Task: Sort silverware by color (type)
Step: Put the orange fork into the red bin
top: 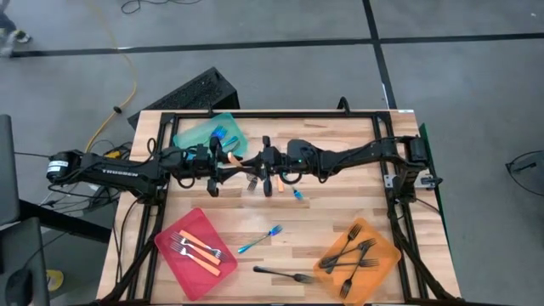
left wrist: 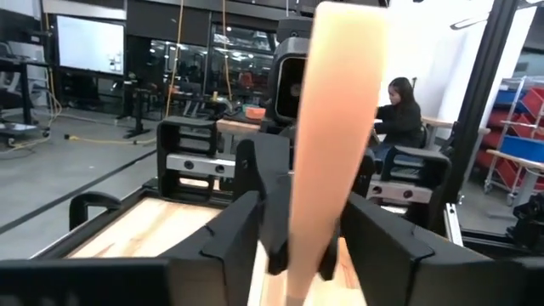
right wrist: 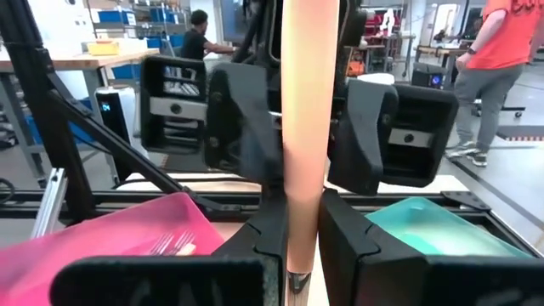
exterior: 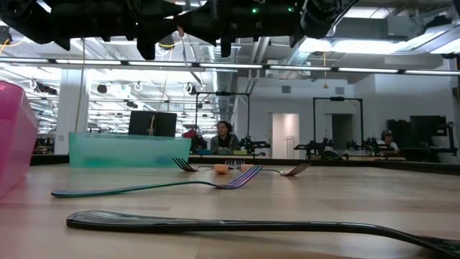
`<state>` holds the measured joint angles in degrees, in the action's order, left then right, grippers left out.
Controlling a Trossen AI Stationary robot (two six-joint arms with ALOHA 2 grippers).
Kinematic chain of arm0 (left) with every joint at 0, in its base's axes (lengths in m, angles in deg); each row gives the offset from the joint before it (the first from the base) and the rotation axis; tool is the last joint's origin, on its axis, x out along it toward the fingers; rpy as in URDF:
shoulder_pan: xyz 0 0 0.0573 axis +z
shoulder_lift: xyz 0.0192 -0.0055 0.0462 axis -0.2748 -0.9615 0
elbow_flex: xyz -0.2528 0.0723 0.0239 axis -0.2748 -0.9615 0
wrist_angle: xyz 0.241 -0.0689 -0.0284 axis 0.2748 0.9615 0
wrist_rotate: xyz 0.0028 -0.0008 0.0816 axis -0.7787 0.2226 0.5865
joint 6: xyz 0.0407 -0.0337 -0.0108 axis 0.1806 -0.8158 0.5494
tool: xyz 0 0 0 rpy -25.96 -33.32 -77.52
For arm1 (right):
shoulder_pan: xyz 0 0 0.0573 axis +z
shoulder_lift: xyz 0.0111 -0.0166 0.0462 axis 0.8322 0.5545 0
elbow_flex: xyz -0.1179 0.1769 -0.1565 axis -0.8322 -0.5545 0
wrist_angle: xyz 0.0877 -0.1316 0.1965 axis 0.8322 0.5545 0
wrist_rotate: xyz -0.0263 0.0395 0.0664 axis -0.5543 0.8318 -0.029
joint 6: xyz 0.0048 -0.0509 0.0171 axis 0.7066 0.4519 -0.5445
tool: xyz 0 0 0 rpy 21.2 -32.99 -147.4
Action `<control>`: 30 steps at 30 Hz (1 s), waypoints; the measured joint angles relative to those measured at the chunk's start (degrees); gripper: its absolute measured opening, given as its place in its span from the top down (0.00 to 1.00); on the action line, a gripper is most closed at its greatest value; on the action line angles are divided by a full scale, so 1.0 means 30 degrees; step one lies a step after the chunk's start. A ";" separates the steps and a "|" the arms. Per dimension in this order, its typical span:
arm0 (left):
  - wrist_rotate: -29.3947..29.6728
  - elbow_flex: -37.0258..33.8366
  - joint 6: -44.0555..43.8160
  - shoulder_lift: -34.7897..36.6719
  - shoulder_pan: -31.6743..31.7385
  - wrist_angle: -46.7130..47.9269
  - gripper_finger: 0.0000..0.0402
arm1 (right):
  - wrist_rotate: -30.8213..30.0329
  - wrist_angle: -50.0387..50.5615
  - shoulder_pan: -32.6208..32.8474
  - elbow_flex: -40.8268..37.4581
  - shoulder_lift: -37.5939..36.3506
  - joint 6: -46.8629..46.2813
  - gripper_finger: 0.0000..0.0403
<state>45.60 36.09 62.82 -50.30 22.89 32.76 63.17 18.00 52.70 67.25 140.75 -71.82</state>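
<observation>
An orange-handled fork (right wrist: 304, 102) stands upright in the air above the table's far middle, where both arms meet. My right gripper (right wrist: 302, 242) is shut on it. My left gripper (left wrist: 316, 242) faces it, open, with a finger close on either side of the handle higher up. In the high view the held fork's handle (top: 231, 155) shows between the left gripper (top: 224, 161) and the right gripper (top: 248, 161). Below them an orange-handled fork (top: 274, 182) and a blue fork (top: 297, 194) lie flat on the table. My left gripper has its fingers (right wrist: 246, 127) close beside the handle's upper part; I cannot tell whether they touch it. My right gripper pinches the orange handle's lower part (right wrist: 303, 212), just above the metal neck, between its two fingers. The fingers come level from the table's right and lie across the fork. The fork stands upright, lifted clear of the table.
A teal tray (top: 197, 134) at the far left holds a blue fork. A red tray (top: 183, 255) at the near left holds orange-handled forks. An orange tray (top: 384, 255) at the near right holds black forks. A blue fork (top: 259, 240) and a black fork (top: 285, 274) lie near the front.
</observation>
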 joint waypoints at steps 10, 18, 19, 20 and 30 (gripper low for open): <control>0.0654 0.0000 0.0385 0.0000 -0.0052 0.0017 0.90 | -0.0057 0.0042 0.0028 0.0000 0.0000 -0.0105 0.79; 0.1644 0.0007 0.0115 0.0001 -0.0044 -0.0035 0.90 | -0.0037 0.2142 -0.0204 -0.0007 -0.0357 -0.0117 0.59; 0.1722 0.0007 0.0089 0.0020 -0.0044 -0.0042 0.90 | -0.0017 0.2429 -0.0204 -0.0007 -0.0470 -0.0124 0.56; 0.1815 0.0007 0.0081 0.0085 -0.0044 0.0001 0.90 | -0.0008 0.2854 -0.0204 -0.0007 -0.0664 -0.0124 0.53; 0.2004 0.2854 0.0150 0.0383 -0.0124 0.6631 0.90 | 0.0006 0.9294 -0.0117 -0.0036 -0.3259 0.1142 0.37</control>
<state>51.61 44.65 63.27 -49.16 22.52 52.65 63.19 45.88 52.35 67.14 130.98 -68.39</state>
